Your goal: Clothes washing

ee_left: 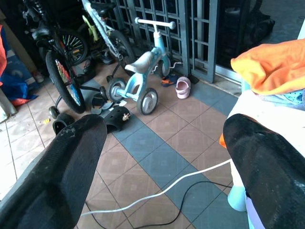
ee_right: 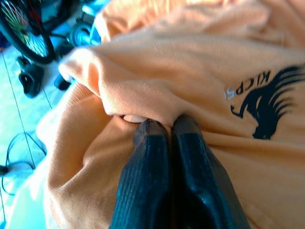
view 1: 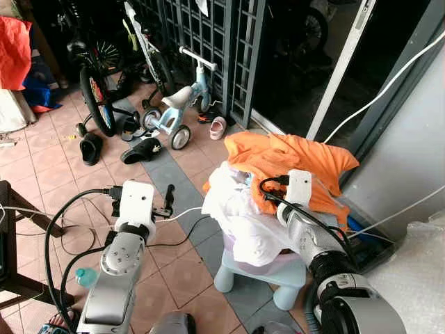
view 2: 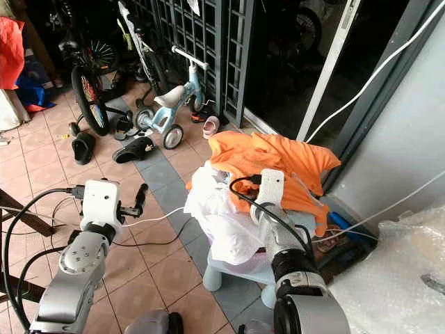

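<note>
An orange shirt [view 1: 292, 163] with a black print [ee_right: 267, 102] lies on top of a heap of clothes, with white garments [view 1: 240, 209] under it. The heap rests in a lilac basin [view 1: 243, 263] on a pale blue stool [view 1: 278, 277]. My right gripper [ee_right: 169, 125] reaches into the heap from the near side, its fingers shut on a fold of the orange shirt. My left gripper [ee_left: 164, 128] hangs open and empty over the tiled floor to the left of the heap, one black finger [view 1: 169, 197] showing beside its white wrist camera.
Behind the heap stand a dark metal gate [view 1: 208, 42], a bicycle [view 1: 97, 90] and a child's tricycle [view 1: 179, 104], with sandals [view 1: 142, 149] scattered around. Cables [view 1: 184, 217] cross the tiles. A dark wooden frame [view 1: 14, 209] is at the left, bubble wrap [view 1: 414, 278] at the right.
</note>
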Controlling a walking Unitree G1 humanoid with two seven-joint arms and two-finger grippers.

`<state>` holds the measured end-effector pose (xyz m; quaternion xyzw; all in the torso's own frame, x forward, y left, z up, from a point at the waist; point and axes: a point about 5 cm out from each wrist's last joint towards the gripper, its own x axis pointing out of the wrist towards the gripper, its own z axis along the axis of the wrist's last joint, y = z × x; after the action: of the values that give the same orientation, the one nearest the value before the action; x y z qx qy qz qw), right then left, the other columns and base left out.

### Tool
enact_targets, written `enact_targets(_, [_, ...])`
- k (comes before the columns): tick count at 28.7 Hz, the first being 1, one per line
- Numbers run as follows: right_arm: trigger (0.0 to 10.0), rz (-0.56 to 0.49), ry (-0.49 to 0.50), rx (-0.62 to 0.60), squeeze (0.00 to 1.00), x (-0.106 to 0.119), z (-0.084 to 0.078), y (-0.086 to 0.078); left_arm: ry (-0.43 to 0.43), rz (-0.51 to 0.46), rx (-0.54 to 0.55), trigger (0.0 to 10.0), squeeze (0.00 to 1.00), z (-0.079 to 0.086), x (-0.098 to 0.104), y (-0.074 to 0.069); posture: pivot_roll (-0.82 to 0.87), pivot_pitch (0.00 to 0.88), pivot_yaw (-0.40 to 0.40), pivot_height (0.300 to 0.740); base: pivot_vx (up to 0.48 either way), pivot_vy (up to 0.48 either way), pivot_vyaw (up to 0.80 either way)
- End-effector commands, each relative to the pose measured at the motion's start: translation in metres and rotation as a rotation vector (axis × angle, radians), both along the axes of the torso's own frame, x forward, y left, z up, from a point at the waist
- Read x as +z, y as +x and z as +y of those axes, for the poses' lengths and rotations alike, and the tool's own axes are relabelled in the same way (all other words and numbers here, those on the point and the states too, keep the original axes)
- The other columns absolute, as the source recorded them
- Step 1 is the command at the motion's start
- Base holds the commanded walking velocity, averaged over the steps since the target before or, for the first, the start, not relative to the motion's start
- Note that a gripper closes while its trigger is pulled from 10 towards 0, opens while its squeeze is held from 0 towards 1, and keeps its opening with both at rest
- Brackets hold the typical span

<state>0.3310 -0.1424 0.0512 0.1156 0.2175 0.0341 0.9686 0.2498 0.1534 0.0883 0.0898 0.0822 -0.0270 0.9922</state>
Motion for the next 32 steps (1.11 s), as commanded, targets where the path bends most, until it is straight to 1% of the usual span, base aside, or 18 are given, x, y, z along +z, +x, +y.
enact_targets(1, [0.0, -0.085, -0.002, 0.016, 0.0, 0.015, -0.001, 0.006, 0.007, -0.002, 0.002, 10.0, 0.0, 0.0, 0.0, 0.002, 0.03, 0.004, -0.004, 0.74, 0.0, 0.0, 0.0])
enact_targets(2, [0.0, -0.146, 0.002, 0.027, 0.0, 0.024, -0.003, 0.005, 0.006, -0.006, 0.004, 10.0, 0.0, 0.0, 0.001, 0.003, 0.03, 0.0, -0.007, 0.74, 0.0, 0.0, 0.0])
enact_targets(3, [0.0, -0.146, 0.002, 0.027, 0.0, 0.024, -0.003, 0.005, 0.006, -0.006, 0.004, 10.0, 0.0, 0.0, 0.001, 0.003, 0.03, 0.0, -0.007, 0.74, 0.0, 0.0, 0.0])
enact_targets(6, [0.0, -0.267, 0.026, 0.051, 0.0, 0.044, -0.003, 0.004, -0.006, -0.014, 0.014, 10.0, 0.0, -0.001, 0.001, 0.005, 0.02, 0.0, -0.007, 0.74, 0.0, 0.0, 0.0])
enact_targets(8, [0.0, -0.361, 0.048, 0.075, 0.0, 0.063, -0.004, 0.004, -0.015, -0.028, 0.025, 10.0, 0.0, -0.001, 0.003, 0.007, 0.01, 0.0, -0.006, 0.74, 0.0, 0.0, 0.0])
enact_targets(9, [0.0, -0.407, 0.045, 0.084, 0.0, 0.074, -0.005, 0.004, -0.022, -0.038, 0.028, 10.0, 0.0, -0.001, 0.004, 0.008, 0.01, 0.0, -0.006, 0.74, 0.0, 0.0, 0.0])
enact_targets(10, [0.0, -0.499, 0.026, 0.086, 0.0, 0.094, -0.008, 0.004, -0.026, -0.052, 0.036, 10.0, 0.0, -0.002, 0.006, 0.009, 0.01, 0.0, -0.005, 0.74, 0.0, 0.0, 0.0])
enact_targets(13, [0.0, -0.646, 0.017, 0.092, 0.0, 0.129, -0.01, 0.002, -0.03, -0.058, 0.057, 10.0, 0.0, -0.001, 0.008, 0.011, 0.0, 0.0, -0.002, 0.74, 0.0, 0.0, 0.0])
enact_targets(14, [0.0, -0.703, 0.017, 0.088, 0.0, 0.148, -0.011, 0.0, -0.032, -0.059, 0.067, 10.0, 0.0, -0.001, 0.007, 0.012, -0.01, 0.0, -0.001, 0.74, 0.0, 0.0, 0.0])
enact_targets(16, [0.0, -0.73, 0.018, 0.081, 0.0, 0.157, -0.012, 0.0, -0.031, -0.06, 0.073, 10.0, 0.0, -0.001, 0.007, 0.014, -0.02, 0.0, 0.002, 0.74, 0.0, 0.0, 0.0])
enact_targets(17, [0.0, -0.761, 0.021, 0.069, 0.0, 0.168, -0.015, -0.001, -0.027, -0.067, 0.078, 10.0, 0.0, -0.003, 0.007, 0.015, -0.02, 0.0, 0.005, 0.74, 0.0, 0.0, 0.0])
enact_targets(19, [0.0, -0.773, 0.022, 0.063, 0.0, 0.173, -0.016, -0.001, -0.025, -0.072, 0.079, 10.0, 0.0, -0.004, 0.007, 0.016, -0.03, 0.0, 0.005, 0.74, 0.0, 0.0, 0.0])
enact_targets(21, [0.0, -0.831, 0.017, 0.03, 0.0, 0.197, -0.023, 0.0, -0.023, -0.082, 0.096, 10.0, 0.0, -0.006, 0.007, 0.021, -0.04, 0.0, 0.013, 0.74, 0.0, 0.0, 0.0])
enact_targets(23, [0.0, -0.841, 0.012, 0.019, 0.0, 0.201, -0.026, 0.0, -0.021, -0.085, 0.097, 10.0, 0.0, -0.007, 0.007, 0.022, -0.05, 0.0, 0.016, 0.74, 0.0, 0.0, 0.0])
enact_targets(28, [0.0, -0.887, -0.039, -0.026, 0.0, 0.218, -0.041, 0.0, -0.02, -0.103, 0.089, 10.0, 0.0, -0.011, 0.009, 0.028, -0.06, 0.0, 0.024, 0.74, 0.0, 0.0, 0.0])
enact_targets(30, [0.0, -0.909, -0.094, -0.057, 0.0, 0.225, -0.051, -0.001, -0.027, -0.108, 0.083, 10.0, 0.0, -0.012, 0.01, 0.03, -0.07, 0.0, 0.027, 0.74, 0.0, 0.0, 0.0])
enact_targets(31, [0.0, -0.919, -0.178, -0.11, 0.0, 0.227, -0.061, -0.002, -0.026, -0.106, 0.079, 10.0, 0.0, -0.013, 0.01, 0.03, -0.07, 0.0, 0.029, 0.74, 0.0, 0.0, 0.0])
enact_targets(32, [0.0, -0.919, -0.178, -0.11, 0.0, 0.227, -0.061, -0.002, -0.026, -0.106, 0.079, 10.0, 0.0, -0.013, 0.01, 0.03, -0.07, 0.0, 0.029, 0.74, 0.0, 0.0, 0.0])
